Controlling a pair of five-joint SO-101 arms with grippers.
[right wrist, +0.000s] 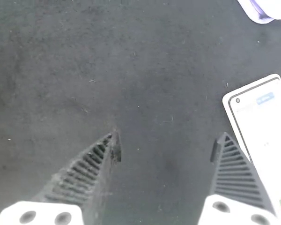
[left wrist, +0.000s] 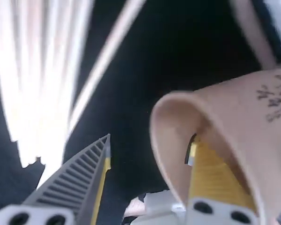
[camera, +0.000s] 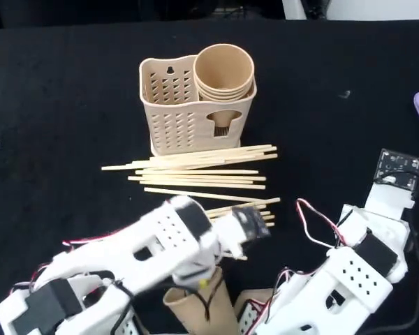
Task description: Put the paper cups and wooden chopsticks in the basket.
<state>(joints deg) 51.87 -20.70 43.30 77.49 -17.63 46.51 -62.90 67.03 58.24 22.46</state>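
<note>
With the left gripper [left wrist: 149, 140] spread astride the rim of the paper cup [camera: 190, 310] at bottom centre, it should pinch squarely before lifting.

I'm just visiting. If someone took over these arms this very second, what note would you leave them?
Left gripper: open, one finger inside the rim of a loose paper cup lying near the arms.
Right gripper: open, over bare table.
Done: a stack of cups sits in the basket.
Left: the loose paper cup, and the chopsticks lying on the table in front of the basket.
</note>
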